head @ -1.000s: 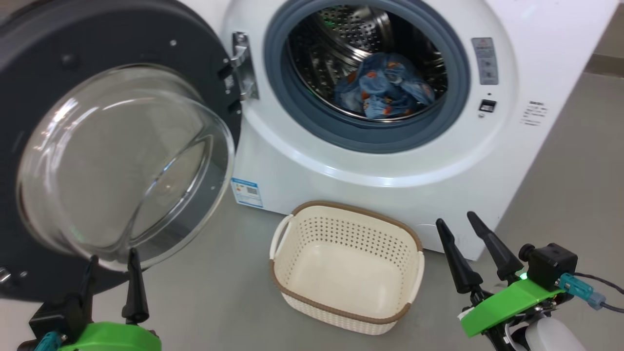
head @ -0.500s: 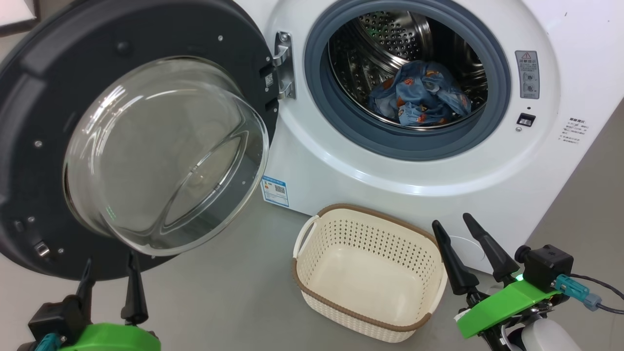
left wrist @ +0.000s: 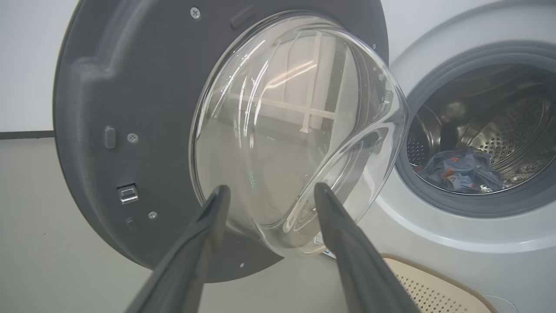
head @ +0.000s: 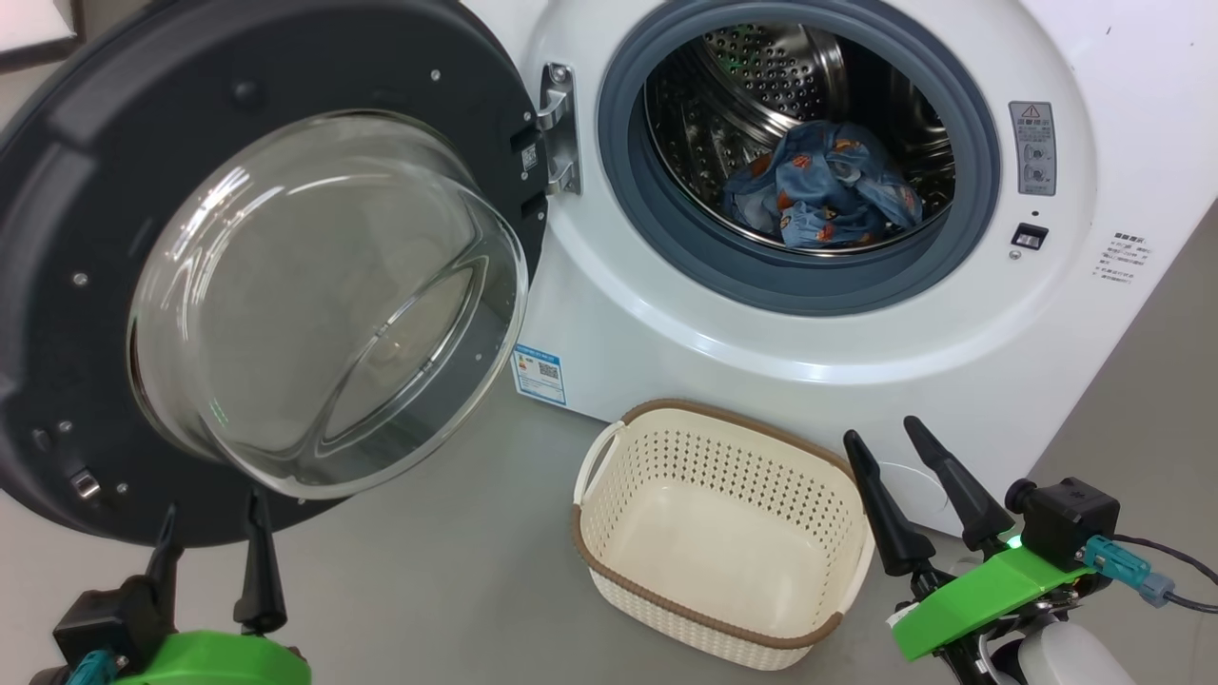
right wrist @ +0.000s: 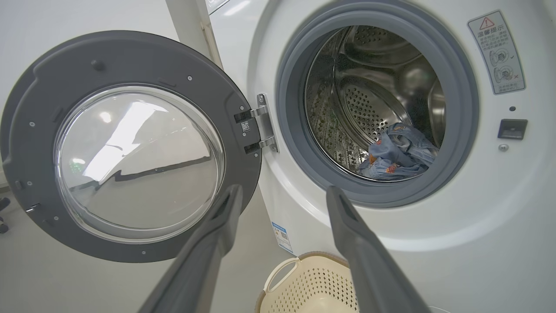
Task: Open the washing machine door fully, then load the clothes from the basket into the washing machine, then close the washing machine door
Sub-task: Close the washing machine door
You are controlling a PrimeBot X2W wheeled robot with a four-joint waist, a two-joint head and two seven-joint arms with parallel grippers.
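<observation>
Since a second ago the whole head picture has slid right and down: camera movement, not the things; over the last half second hardly any shift. Head view: washing machine (head: 723, 323) mouth faces the robot; door (head: 114, 190) swung wide to its left on the hinge (head: 557, 128), glass bowl bulging toward the robot. Clothes (head: 823, 185) lie bunched low in the drum. Basket (head: 723, 419) on the floor before the machine, mouth up, nothing in it, long axis running upper left to lower right. Left gripper (head: 211, 506) low left, right gripper (head: 881, 430) low right just beside the basket; both spread wide, holding nothing. Left wrist view: fingers (left wrist: 204, 234) apart, aimed at the glass bowl, not touching; clothes in the drum at right. Right wrist view: fingers (right wrist: 217, 234) apart, pointing between door and drum mouth; basket rim below.
</observation>
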